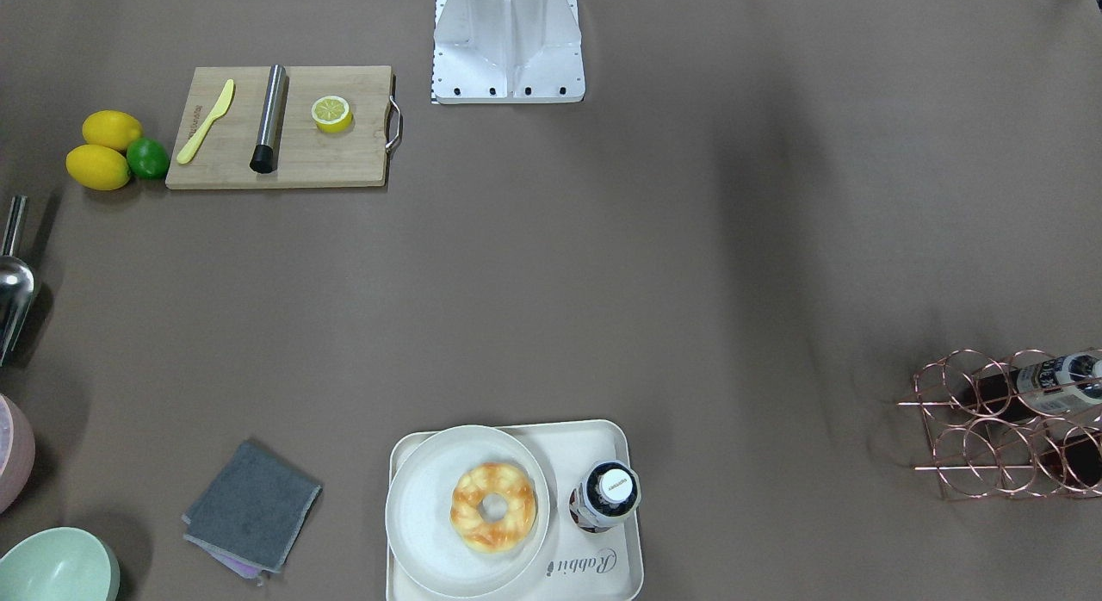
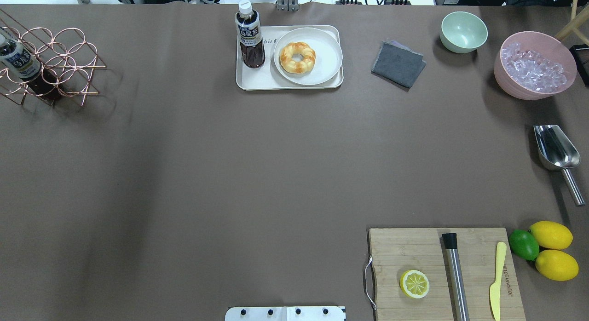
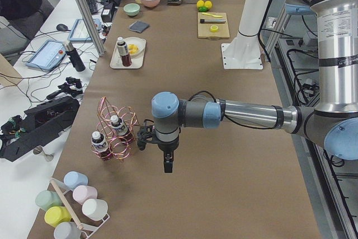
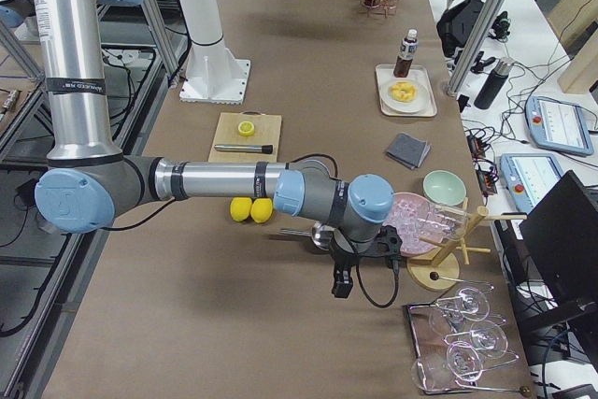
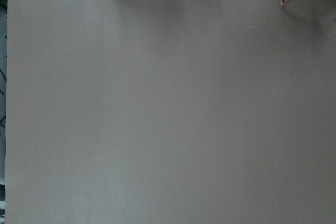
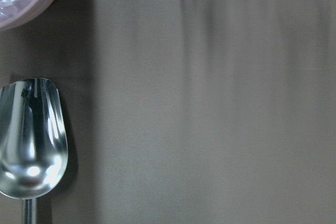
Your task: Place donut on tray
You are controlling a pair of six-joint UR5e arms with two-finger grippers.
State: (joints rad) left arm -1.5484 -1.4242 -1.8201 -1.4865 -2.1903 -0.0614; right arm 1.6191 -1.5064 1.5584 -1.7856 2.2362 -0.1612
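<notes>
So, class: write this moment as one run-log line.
donut: on plate | plate: on tray | bottle: upright on tray | left gripper: by wire rack, state unclear | right gripper: by scoop, state unclear

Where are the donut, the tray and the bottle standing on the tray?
donut (image 2: 285,59), overhead view, left side of its ring.
tray (image 2: 255,80), overhead view, bare floor near its lower-left corner.
bottle (image 2: 251,39), overhead view, its label.

The brown table (image 2: 230,174) carried a cream tray (image 2: 257,80) at its far edge, with a grey cloth (image 2: 398,63), green bowl (image 2: 464,30) and pink ice bowl (image 2: 505,82) to its right. A steel scoop (image 2: 554,148), two lemons (image 2: 551,235), a lime (image 2: 523,244) and a wooden cutting board (image 2: 405,252) lay near right. A copper wire rack (image 2: 62,59) stood far left.
</notes>
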